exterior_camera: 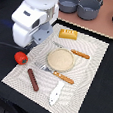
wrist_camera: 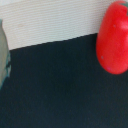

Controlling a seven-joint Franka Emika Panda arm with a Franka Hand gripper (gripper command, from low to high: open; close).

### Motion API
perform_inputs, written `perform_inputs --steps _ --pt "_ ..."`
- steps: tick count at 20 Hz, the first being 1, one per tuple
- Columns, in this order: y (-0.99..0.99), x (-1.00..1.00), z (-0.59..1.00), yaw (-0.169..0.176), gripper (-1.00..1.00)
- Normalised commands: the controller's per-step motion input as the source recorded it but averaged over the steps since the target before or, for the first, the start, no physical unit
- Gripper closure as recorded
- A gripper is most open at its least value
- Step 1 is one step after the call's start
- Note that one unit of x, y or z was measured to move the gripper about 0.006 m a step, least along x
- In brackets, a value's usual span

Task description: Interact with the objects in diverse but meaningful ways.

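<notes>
One arm [exterior_camera: 34,17] hangs above the tomato [exterior_camera: 20,58].

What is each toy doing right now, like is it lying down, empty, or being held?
Claw: open.
Tomato: lying off the mat, not held.
Bread loaf: lying flat on the mat.
Plate: empty.
Sausage: lying flat.
Two pots: upright, side by side.
Fork: lying by the plate.
</notes>
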Motion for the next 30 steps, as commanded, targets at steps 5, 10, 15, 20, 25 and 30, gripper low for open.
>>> perform_inputs --steps 5,10,15,20,25,30 --pt "-0.34 -0.30 -0.18 -0.063 -1.00" --pt "-0.26 -0.32 -0.33 -0.049 -1.00" --pt "-0.14 -0.28 -0.33 -0.032 -1.00" --pt "-0.04 -0.33 -0.38 -0.013 -1.00" --pt "0.00 -0.33 -0.38 0.000 -1.00" --pt "0.00 -0.34 -0.37 0.000 -1.00"
